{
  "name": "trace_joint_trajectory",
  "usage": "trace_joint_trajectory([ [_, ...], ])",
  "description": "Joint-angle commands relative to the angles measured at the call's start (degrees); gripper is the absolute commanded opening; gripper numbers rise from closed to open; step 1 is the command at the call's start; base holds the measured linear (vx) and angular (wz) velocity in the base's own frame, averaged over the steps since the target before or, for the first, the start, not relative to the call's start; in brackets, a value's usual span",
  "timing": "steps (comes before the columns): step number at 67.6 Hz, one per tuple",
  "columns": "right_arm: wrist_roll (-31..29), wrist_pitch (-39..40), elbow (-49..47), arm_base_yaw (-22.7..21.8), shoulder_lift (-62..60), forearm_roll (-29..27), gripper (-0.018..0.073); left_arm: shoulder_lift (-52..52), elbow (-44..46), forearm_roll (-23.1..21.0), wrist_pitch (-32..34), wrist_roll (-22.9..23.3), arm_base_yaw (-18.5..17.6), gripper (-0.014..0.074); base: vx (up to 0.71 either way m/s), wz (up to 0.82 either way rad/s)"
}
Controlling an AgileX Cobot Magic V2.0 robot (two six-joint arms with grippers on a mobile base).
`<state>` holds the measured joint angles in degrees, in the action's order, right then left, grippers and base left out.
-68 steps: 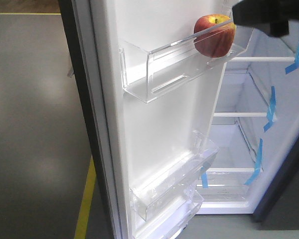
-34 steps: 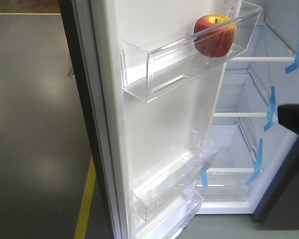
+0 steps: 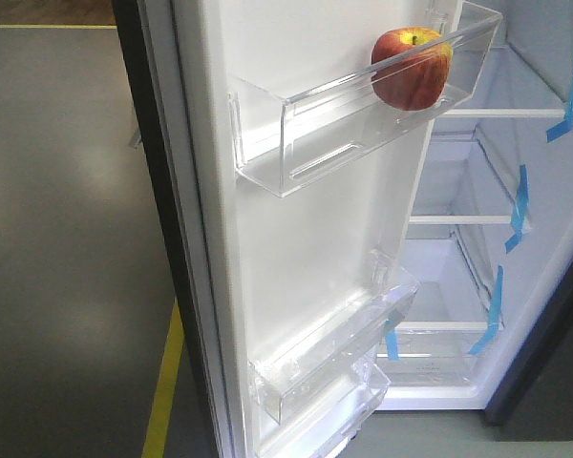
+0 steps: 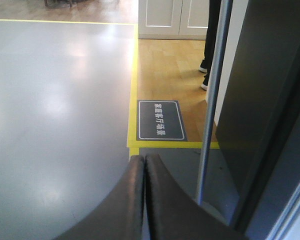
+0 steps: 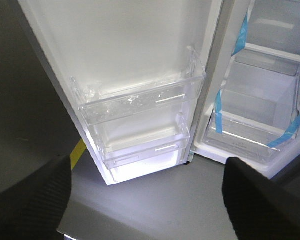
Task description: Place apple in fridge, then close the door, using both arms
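Half of the job looks done. The apple (image 3: pixel 413 69) sits in the top bin (image 3: pixel 296 162) on the inside of the door (image 3: pixel 306 248), at the bin's end next to the open fridge (image 3: pixel 458 267), behind the bin's clear front wall. Nothing is touching it. It is in the door and not on one of the glass shelves (image 3: pixel 487 113), but I think that counts as being in the fridge. The other half is left to do: the door stands wide open, with its white inside facing out. The left gripper (image 4: pixel 144 165) has its two fingers pressed together with nothing between them. It is low over the grey floor (image 4: pixel 55 125), near a dark upright panel that I take to be the door's outside. The right gripper (image 5: pixel 146 167) has its fingers spread far apart and holds nothing. It looks at the lower bins (image 5: pixel 140 105) of the door. Neither one touches the door, as far as I can see. So I think what is left is to push the door round until it shuts.
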<state>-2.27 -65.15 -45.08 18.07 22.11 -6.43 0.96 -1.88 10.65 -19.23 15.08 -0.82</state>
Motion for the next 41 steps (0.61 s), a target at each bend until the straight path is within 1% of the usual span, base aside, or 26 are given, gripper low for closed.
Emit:
trace_joint_trajectory([
  [1, 0.2, 1.2, 0.3, -0.1, -1.8, 0.1, 0.0586, -0.1, -1.0, 2.6, 5.2, 0.3, -0.4, -0.0006, 0.0, 0.0],
  [9, 0.2, -0.8, 0.5, -0.1, -2.7, 0.3, 0.0582, -0.1, -1.0, 4.8, 9.0, 0.3, -0.4, -0.0006, 0.0, 0.0],
  [16, 0.2, -1.9, 0.5, -0.1, -2.7, 0.3, 0.058, -0.1, -1.0, 4.7, 11.4, 0.3, -0.4, -0.0006, 0.0, 0.0],
  [33, 0.2, -3.5, 0.5, -0.1, -2.7, 0.2, 0.058, -0.1, -1.0, 4.1, 12.1, 0.5, -0.4, -0.0006, 0.0, 0.0],
  [41, 0.2, -3.5, 0.5, -0.1, -2.7, 0.2, 0.058, -0.1, -1.0, 4.2, 16.2, 1.0, -0.4, -0.0006, 0.0, 0.0],
])
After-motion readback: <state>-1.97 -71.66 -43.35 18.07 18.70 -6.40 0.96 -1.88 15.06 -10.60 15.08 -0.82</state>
